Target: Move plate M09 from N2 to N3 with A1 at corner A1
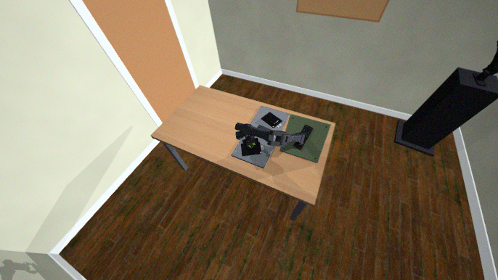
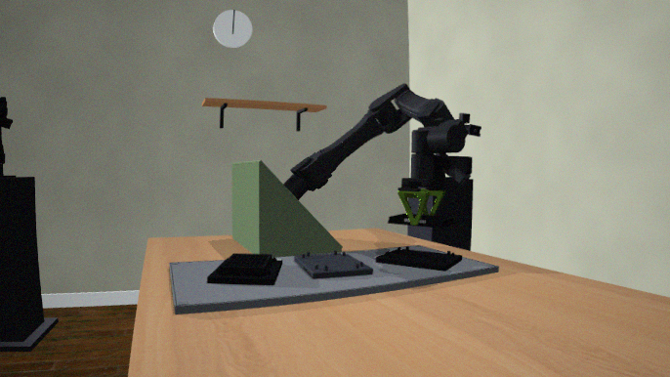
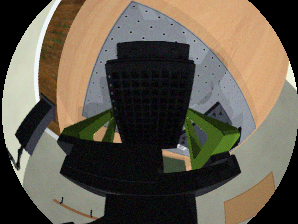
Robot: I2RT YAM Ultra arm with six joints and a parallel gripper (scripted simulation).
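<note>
My gripper (image 2: 420,207), with green fingers, is shut on the black 96-well plate M09 (image 3: 149,106) and holds it across its width. It hangs well above the dark nest (image 2: 419,258) at the right end of the grey deck (image 2: 332,278). In the top view the gripper (image 1: 250,146) is over the near end of the deck. The plate's edge shows just under the fingers (image 2: 409,220). Plate M06 (image 2: 245,269) lies flat on the left nest and also shows in the top view (image 1: 272,120). An empty grey nest with locator pins (image 2: 333,265) sits in the middle. The nest labels are too small to read.
A green wedge (image 2: 273,215) stands behind the deck on the table, with the arm's base mounted on it. A dark block (image 2: 451,215) stands behind the gripper. A black pillar (image 1: 446,109) stands on the floor off the table.
</note>
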